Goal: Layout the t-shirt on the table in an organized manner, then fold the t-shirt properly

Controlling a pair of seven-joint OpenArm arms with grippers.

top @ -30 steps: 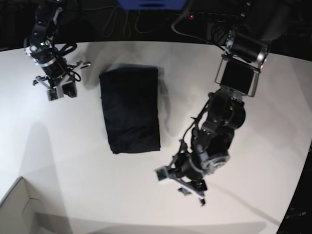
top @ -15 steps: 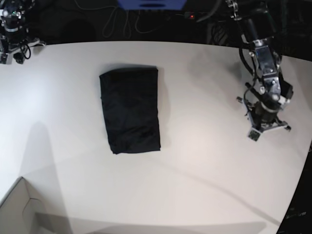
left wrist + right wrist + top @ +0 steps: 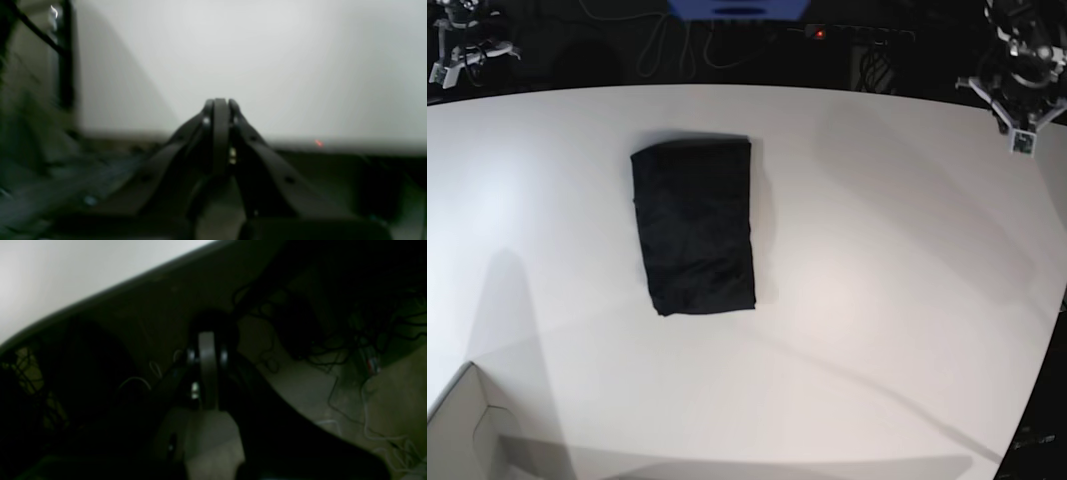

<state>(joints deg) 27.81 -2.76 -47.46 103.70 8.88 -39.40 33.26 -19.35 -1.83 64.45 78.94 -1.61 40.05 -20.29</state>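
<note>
The black t-shirt [image 3: 695, 227] lies folded into a neat upright rectangle on the white table [image 3: 877, 260], left of centre in the base view. My left gripper [image 3: 1024, 135] is at the table's far right corner, far from the shirt; in its wrist view [image 3: 218, 105] the fingers are pressed together and empty, over the table edge. My right gripper [image 3: 449, 62] is off the table's far left corner; in its wrist view [image 3: 207, 340] it is shut and empty, over the dark floor with cables.
A pale cardboard box corner [image 3: 462, 430] sits at the front left. A blue object [image 3: 739, 8] and cables lie behind the table's far edge. The table's curved edge [image 3: 1042, 330] runs down the right side.
The left arm has pulled back from the table's right side to the far right corner. The right arm has moved slightly at the far left corner. The shirt has not moved.
</note>
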